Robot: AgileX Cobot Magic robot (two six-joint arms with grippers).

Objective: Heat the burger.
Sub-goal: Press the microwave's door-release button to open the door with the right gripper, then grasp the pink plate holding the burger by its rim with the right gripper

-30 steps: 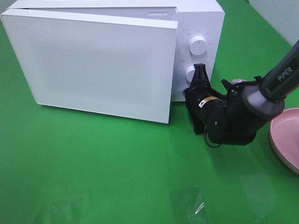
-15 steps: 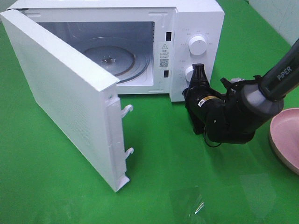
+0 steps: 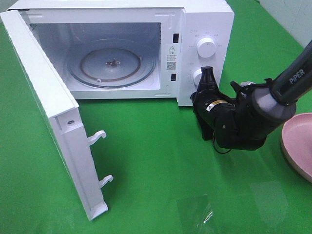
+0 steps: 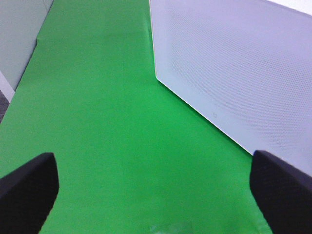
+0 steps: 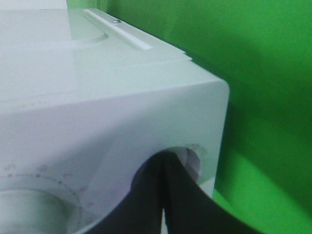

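Observation:
The burger is out of view. A white microwave (image 3: 207, 19) stands at the back with its door (image 3: 48, 112) swung wide open to the left, showing an empty glass turntable (image 3: 111, 62). My right gripper (image 3: 208, 73) is shut, its tip against the lower knob (image 3: 198, 76) on the control panel. The right wrist view shows the shut fingertips (image 5: 163, 168) pressed at that knob (image 5: 194, 158). In the left wrist view my left gripper (image 4: 156, 187) stands open over the green table, empty, with the door's outer face (image 4: 234, 73) ahead of it.
A round pink plate (image 3: 300, 144) lies at the right edge, with nothing seen on the part in view. The upper knob (image 3: 206, 47) sits above the right gripper. The open door juts out over the front left of the green table (image 3: 161, 161).
The microwave door has swung from nearly shut to wide open on the left. The right gripper has stayed at the lower knob.

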